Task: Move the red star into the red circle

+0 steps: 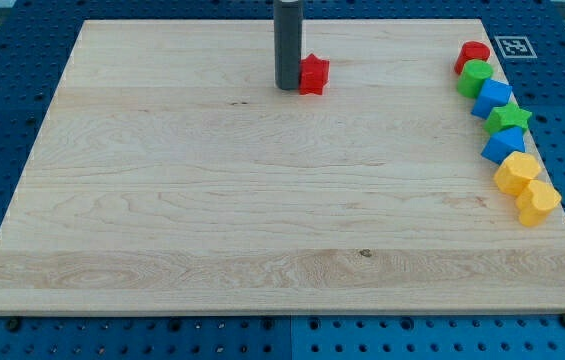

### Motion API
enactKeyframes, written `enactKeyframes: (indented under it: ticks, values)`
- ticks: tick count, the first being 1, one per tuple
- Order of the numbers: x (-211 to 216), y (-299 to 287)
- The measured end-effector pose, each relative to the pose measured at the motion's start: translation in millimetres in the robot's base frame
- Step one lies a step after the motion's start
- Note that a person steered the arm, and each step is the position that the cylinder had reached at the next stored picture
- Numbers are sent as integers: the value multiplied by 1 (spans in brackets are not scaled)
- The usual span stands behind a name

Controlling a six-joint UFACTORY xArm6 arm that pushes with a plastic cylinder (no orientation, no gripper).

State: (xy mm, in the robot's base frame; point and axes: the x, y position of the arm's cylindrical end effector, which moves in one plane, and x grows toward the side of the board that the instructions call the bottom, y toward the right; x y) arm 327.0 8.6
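Observation:
The red star (313, 74) lies on the wooden board near the view's top, a little right of centre. My tip (287, 86) stands right against the star's left side, touching it or nearly so. The red circle (472, 57) lies at the board's top right, far to the star's right, at the head of a line of blocks.
Below the red circle, along the board's right edge (562, 200), lie a green circle (476, 77), a blue block (493, 99), a green star (509, 119), a second blue block (503, 145) and two yellow blocks (516, 173) (537, 201). A marker tag (511, 46) sits off the board's top right corner.

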Motion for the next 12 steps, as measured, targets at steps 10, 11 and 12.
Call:
enactKeyframes:
  ticks: [10, 11, 12]
  values:
    - [-15, 98]
    - [-17, 105]
    - [-23, 127]
